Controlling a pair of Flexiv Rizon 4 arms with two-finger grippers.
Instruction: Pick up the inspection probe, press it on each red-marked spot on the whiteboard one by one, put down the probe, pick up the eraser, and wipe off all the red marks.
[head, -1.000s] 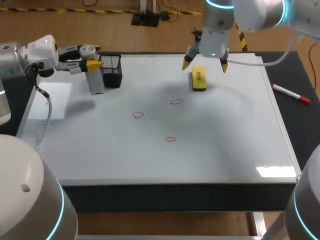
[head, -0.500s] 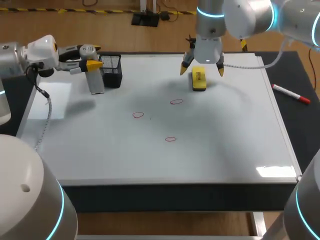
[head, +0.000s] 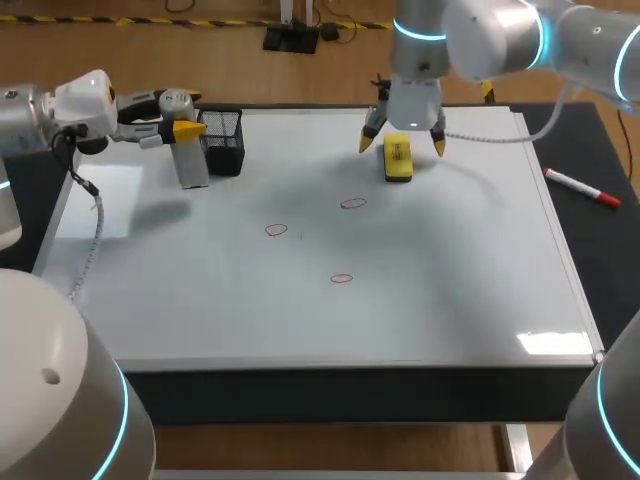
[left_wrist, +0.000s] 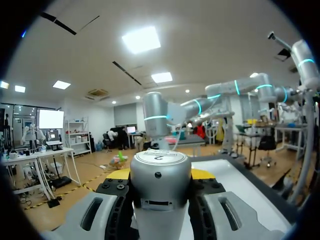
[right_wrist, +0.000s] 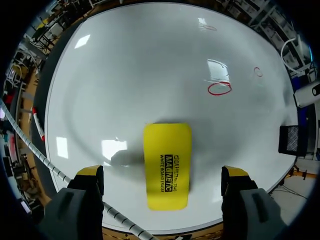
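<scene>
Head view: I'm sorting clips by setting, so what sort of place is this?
Probably a robotics lab test bench: a left arm and a right arm poised at a whiteboard bearing red marks, with a yellow eraser and mesh pen holder.

Right jaws — spread wide — straddle the eraser (head: 398, 160).

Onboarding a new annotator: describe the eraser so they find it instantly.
On the whiteboard covering the table, look near the far edge, right of middle. The eraser lies flat there, below the open right claw. It is the board's only yellow block, black print on top.
</scene>
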